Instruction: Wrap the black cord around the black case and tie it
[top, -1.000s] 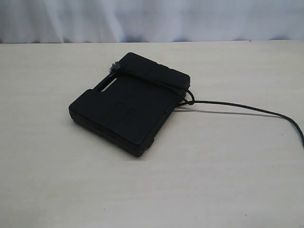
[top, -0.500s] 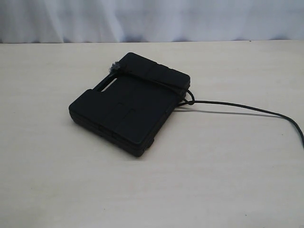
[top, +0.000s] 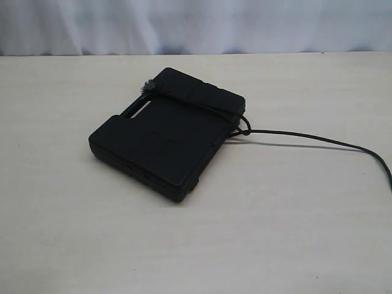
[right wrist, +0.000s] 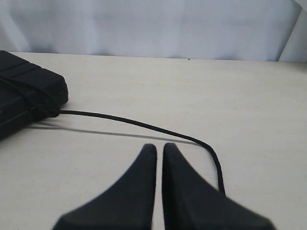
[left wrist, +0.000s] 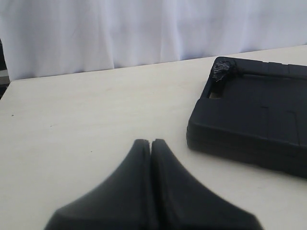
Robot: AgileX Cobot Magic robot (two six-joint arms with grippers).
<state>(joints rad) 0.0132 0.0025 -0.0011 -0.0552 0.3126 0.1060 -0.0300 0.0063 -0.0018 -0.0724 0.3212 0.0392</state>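
Observation:
The black case (top: 165,139) lies flat near the middle of the pale table, handle slot toward the back left. The black cord (top: 306,138) crosses the case's far end, shows a frayed tuft (top: 147,87) by the handle slot, loops at the right corner (top: 243,127) and trails off to the right edge. In the left wrist view my left gripper (left wrist: 150,142) is shut and empty, short of the case (left wrist: 254,120). My right gripper (right wrist: 159,146) is shut with a thin slit between its fingers, holding nothing; the cord (right wrist: 144,125) runs just past its tips. Neither gripper shows in the exterior view.
The pale wooden table (top: 92,233) spreads wide around the case. A white curtain (top: 196,24) hangs behind the table's far edge.

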